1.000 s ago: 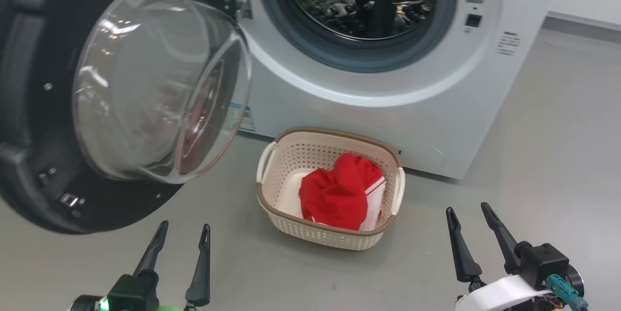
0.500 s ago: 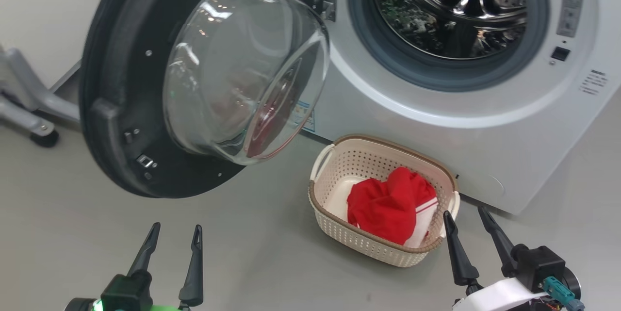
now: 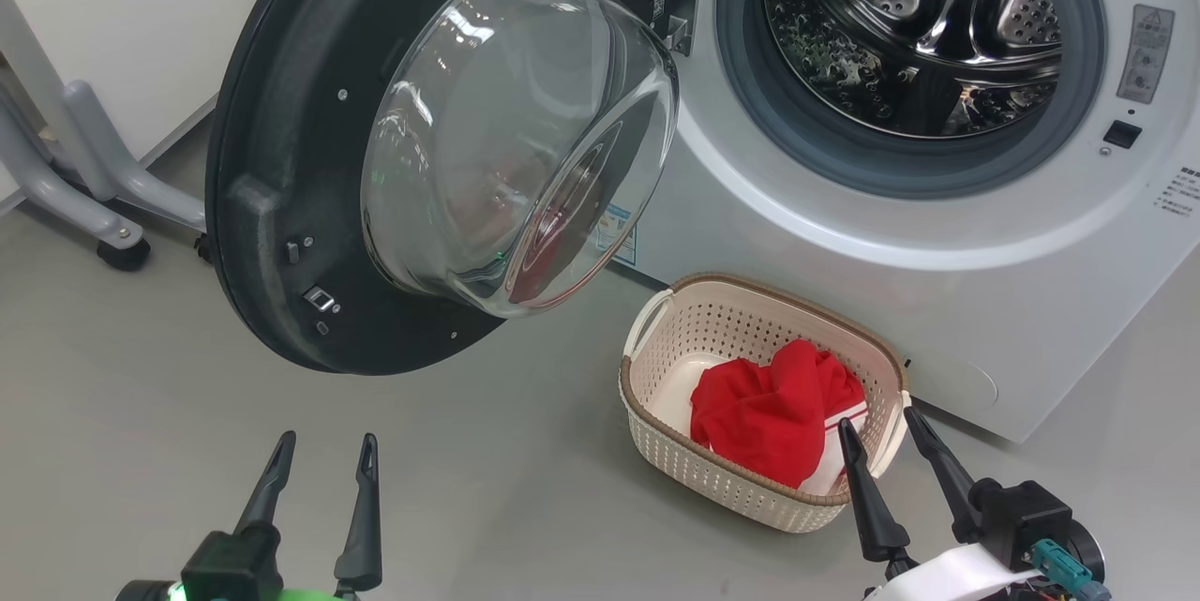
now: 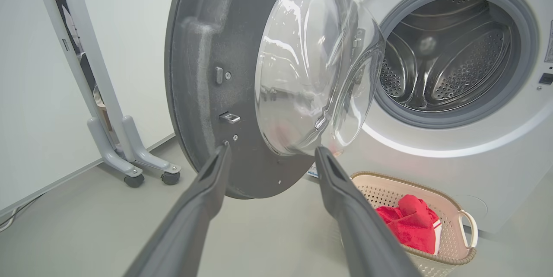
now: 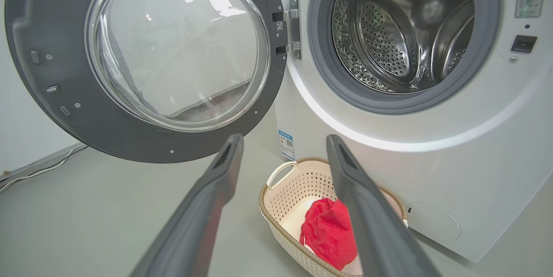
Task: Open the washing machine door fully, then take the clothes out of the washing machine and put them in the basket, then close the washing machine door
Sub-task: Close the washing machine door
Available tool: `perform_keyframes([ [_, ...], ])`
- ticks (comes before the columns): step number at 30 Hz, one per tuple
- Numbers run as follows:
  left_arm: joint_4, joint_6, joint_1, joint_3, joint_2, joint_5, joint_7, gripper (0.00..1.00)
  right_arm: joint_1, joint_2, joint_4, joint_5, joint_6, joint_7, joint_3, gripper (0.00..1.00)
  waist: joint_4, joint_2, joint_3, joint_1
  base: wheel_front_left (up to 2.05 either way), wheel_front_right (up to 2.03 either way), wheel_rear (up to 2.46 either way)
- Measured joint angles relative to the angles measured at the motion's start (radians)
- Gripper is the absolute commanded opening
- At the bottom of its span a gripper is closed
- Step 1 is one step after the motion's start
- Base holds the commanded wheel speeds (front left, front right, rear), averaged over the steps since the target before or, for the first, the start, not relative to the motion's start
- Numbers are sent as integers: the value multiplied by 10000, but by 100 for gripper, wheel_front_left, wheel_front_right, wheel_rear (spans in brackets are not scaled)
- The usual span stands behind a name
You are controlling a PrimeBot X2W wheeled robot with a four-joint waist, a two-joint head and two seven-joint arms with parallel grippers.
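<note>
Left hand [image 3: 327,439], right hand [image 3: 879,419] splayed empty as before (camera swung left); clothes [image 3: 769,418] in basket [image 3: 722,324].

Bare lab-like room: washing machine [image 3: 750,207] on grey floor [image 3: 141,451], wheeled metal stand [image 4: 109,156].

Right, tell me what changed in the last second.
The head camera turned left, sliding the scene right. Nothing was grasped or released. The washing machine door stays open, the clothes lie in the basket, and the left gripper and right gripper stay open, empty.
</note>
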Motion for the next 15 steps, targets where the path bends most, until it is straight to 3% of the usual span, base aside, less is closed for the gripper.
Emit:
perform_keyframes([
  [15, -17, 0, 43, 0, -69, -52, 0, 100, -2, 6, 21, 0, -4, 0, 35, 100, -21, 0, 66, 0, 0, 0, 0],
])
